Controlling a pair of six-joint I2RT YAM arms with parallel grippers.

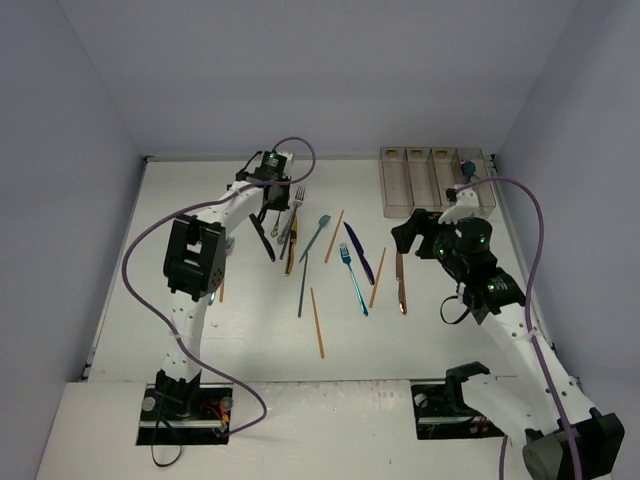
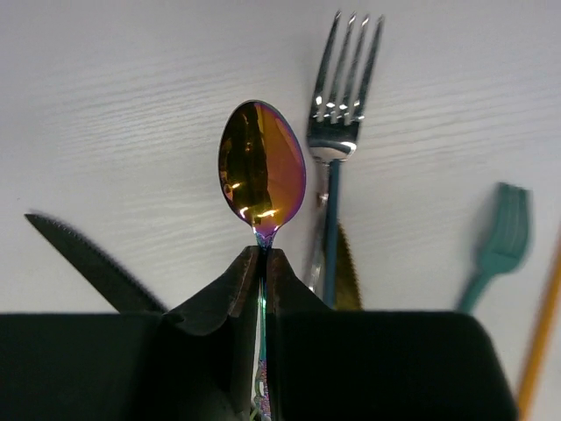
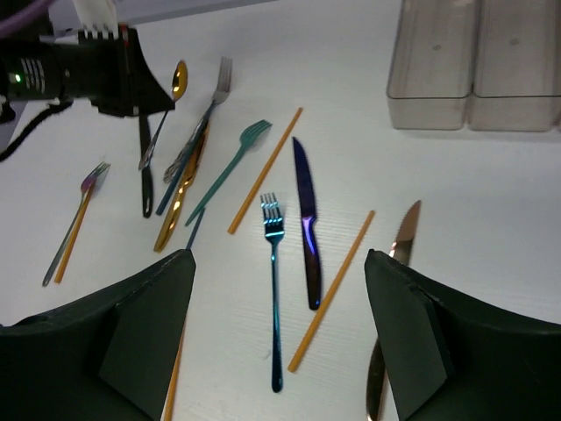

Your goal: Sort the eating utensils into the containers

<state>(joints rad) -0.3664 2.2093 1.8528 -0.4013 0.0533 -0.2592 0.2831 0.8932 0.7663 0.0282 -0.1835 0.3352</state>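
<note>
Left claw: clamped shut on the spoon's neck, just below the bowl. My guess is that a pinch there suits the thin stem and keeps the bowl clear ahead of the fingers.
Spoon: iridescent, with its bowl pointing away from the claw. I cannot tell whether it is off the table.
Neighbours: a silver fork lies just beside it on the right. A black knife is on the left, and a teal fork and a chopstick are further right. The spot is crowded, so a straight lift looks safest.
Right claw: jaws wide and holding nothing, it hangs to the right of the blue fork. The purple knife is just beside that fork, and the copper knife is near the right finger. It is likely coming to take the spoon from the left claw.
Bins: a clear row at the far right corner, well apart from the spoon and nearer the right arm. Their contents are too small to tell. The spoon has part of the table to cross.
Table: white and matte with a faint grain. The utensils lie flat on it, so there is little room to get under them.
Room: plain pale walls close in on three sides.
</note>
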